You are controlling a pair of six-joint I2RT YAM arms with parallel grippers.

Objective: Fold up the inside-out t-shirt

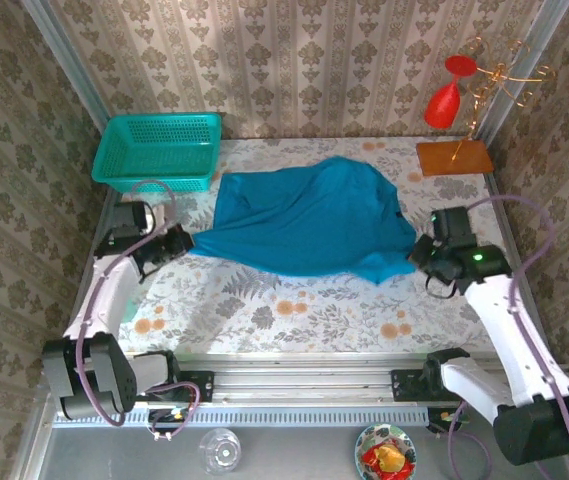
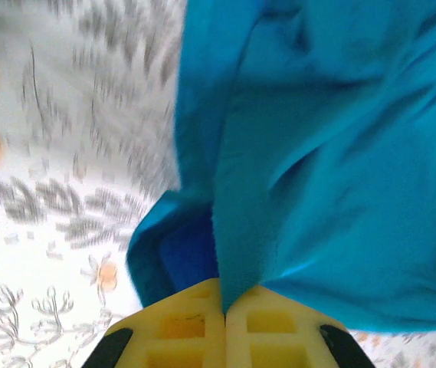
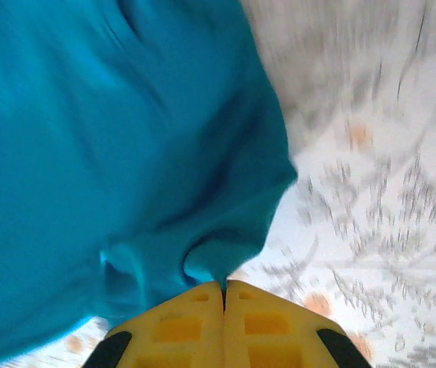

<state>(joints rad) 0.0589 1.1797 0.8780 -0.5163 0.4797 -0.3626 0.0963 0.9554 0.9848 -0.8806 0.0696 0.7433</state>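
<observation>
T-shirt (image 1: 309,220) stretches across mid-table over your floral cloth (image 1: 294,310), its side edges pinched by the left claw (image 1: 186,241) and right claw (image 1: 416,252), both clamped tight; farther back sit a teal basket (image 1: 156,150) and patterned wallpaper (image 1: 294,60).

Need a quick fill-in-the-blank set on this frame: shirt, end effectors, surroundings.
1. The left end effector and right end effector are both ___ on the t-shirt.
2. The teal mesh basket sits in the far ___ corner.
3. The tablecloth has a ___ print.
Missing words: shut; left; floral.
</observation>
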